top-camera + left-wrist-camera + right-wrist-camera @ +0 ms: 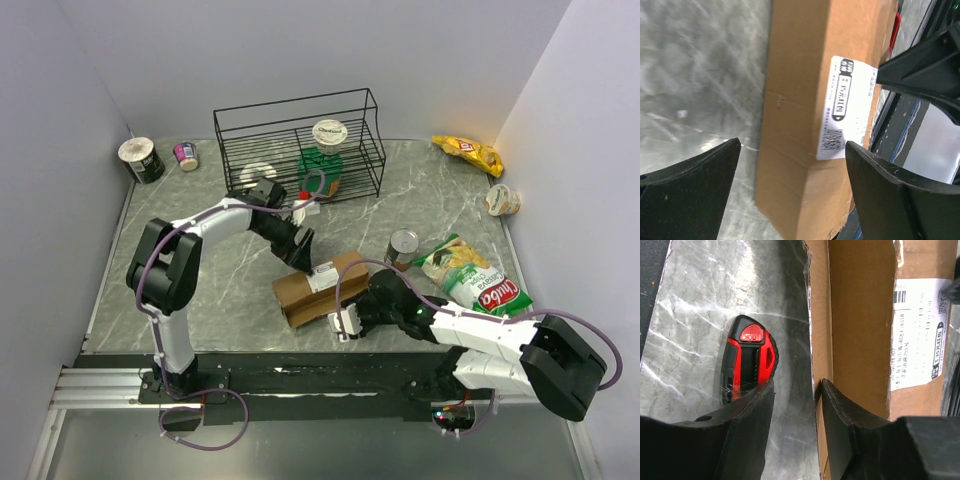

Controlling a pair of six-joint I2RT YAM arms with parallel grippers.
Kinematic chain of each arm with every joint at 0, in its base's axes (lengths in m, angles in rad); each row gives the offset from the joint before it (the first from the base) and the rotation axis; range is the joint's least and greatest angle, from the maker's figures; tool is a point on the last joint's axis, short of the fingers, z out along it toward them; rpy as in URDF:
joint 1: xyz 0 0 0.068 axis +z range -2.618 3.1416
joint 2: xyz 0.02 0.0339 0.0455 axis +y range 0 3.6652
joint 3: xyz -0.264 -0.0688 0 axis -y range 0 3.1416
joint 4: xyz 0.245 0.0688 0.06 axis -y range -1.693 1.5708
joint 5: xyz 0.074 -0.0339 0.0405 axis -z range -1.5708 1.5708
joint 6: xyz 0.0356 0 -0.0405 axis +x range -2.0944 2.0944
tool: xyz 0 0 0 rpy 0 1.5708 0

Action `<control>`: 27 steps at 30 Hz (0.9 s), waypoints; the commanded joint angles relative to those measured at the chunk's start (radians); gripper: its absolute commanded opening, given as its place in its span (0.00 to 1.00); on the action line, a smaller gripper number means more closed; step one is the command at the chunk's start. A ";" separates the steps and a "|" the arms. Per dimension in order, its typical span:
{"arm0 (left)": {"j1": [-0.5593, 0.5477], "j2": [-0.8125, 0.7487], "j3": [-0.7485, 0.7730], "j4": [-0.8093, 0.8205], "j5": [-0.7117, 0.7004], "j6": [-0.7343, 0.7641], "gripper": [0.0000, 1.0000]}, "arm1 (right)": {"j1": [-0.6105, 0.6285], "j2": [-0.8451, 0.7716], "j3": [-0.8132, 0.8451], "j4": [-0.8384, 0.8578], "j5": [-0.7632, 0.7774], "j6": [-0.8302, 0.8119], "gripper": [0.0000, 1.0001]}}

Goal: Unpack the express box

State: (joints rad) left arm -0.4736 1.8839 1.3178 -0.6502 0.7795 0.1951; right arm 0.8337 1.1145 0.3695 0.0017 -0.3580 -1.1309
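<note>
Left gripper (302, 245) gapes wide over the express box (322, 283), lying near-left to far-right; right gripper (340, 322) half-open at its near side.

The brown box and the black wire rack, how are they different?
The box is solid brown cardboard; the rack is thin black wire you can see through. The box lies low in front; the rack stands taller at the back. Both sit on the table.
</note>
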 commanded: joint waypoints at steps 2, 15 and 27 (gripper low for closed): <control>0.059 0.021 0.063 -0.025 0.089 0.010 0.91 | 0.007 -0.009 -0.012 0.017 0.002 -0.009 0.49; 0.069 -0.003 0.038 -0.029 0.127 0.026 0.91 | 0.011 0.039 0.026 0.149 0.027 -0.024 0.19; 0.081 -0.428 -0.188 0.218 -0.065 0.032 0.96 | 0.015 -0.120 0.233 -0.058 0.027 -0.153 0.00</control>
State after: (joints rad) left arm -0.3939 1.6577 1.1980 -0.5739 0.7769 0.2077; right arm 0.8402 1.0782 0.4812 -0.0166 -0.2974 -1.2079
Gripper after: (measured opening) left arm 0.970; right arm 0.010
